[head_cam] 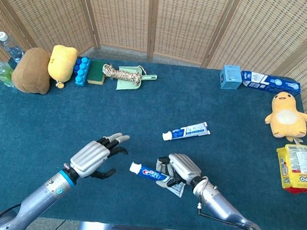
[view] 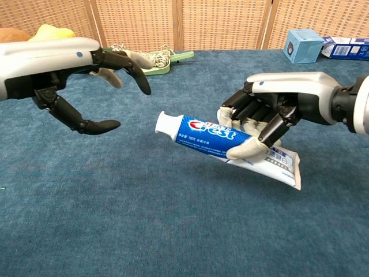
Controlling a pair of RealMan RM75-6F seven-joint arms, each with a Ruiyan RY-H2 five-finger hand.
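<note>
The right hand (head_cam: 183, 170) is clamped on a toothpaste tube (view: 214, 137), thumb across its near, printed face and fingers behind its rear half, lifting it clear of the blue cloth (head_cam: 44, 121); the white cap end points toward the left hand (head_cam: 92, 159). The left hand holds nothing, its fingers spread apart and thumb lowered, just beside the tube's cap without touching it. A second tube (head_cam: 186, 131) lies on the cloth behind the held tube, near it. A rope coil (head_cam: 117, 72) rests well beyond the held tube, at the far edge.
</note>
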